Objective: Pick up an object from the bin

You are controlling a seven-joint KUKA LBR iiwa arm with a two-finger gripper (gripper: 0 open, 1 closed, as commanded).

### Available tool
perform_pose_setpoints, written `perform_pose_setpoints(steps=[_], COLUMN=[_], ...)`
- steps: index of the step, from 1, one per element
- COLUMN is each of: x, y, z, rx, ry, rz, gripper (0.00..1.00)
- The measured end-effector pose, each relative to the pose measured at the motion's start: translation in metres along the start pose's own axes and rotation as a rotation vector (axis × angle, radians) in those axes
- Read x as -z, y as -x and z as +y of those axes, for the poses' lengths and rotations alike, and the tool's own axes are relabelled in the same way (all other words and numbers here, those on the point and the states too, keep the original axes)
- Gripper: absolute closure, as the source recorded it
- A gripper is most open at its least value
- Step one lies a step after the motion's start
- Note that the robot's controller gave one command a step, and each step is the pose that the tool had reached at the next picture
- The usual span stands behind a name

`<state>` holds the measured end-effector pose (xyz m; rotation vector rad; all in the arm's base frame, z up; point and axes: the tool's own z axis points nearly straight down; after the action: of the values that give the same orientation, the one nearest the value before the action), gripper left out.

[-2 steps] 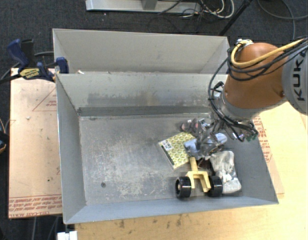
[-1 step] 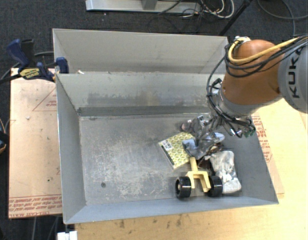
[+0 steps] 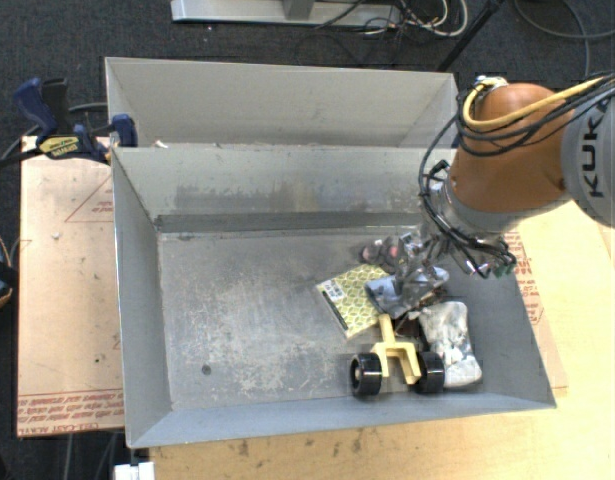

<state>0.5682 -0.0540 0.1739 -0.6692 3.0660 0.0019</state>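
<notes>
Surroundings: dark carpet is seen around a grey metal bin (image 3: 137,298), with cables lying beyond its far wall.
Bin floor: the left and middle parts are bare; all the things are gathered in a small heap toward the right and near side.
Arm: the bin is entered from the right, and an orange cover (image 3: 512,148) is carried above the wrist.
Gripper (image 3: 419,268): it is placed low over the far end of the heap, just beside a yellow-green patterned packet (image 3: 349,300) and above some small dark and bluish bits that cannot be made out.
Grip state: whether it is apart or together cannot be told, as the tips are lost among the clutter.
Nearest things: a yellow toy axle (image 3: 392,363) with two black wheels lies nearer the front wall, and a white crumpled bundle (image 3: 452,336) is pressed against its right side.
Done: the heap is judged to be reached.
Left: nothing is seen lifted clear of the floor, so a grasp is yet to be confirmed and the lift is yet to be made.
</notes>
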Motion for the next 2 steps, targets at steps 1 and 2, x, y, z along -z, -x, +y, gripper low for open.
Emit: perform_pose_setpoints(steps=[1, 2], x=[0.000, 0.001], y=[0.027, 0.011], z=[0.009, 0.011], rx=[0.011, 0.008], ry=[-0.002, 0.002], rz=[0.002, -0.001], gripper=[1.00, 1.00])
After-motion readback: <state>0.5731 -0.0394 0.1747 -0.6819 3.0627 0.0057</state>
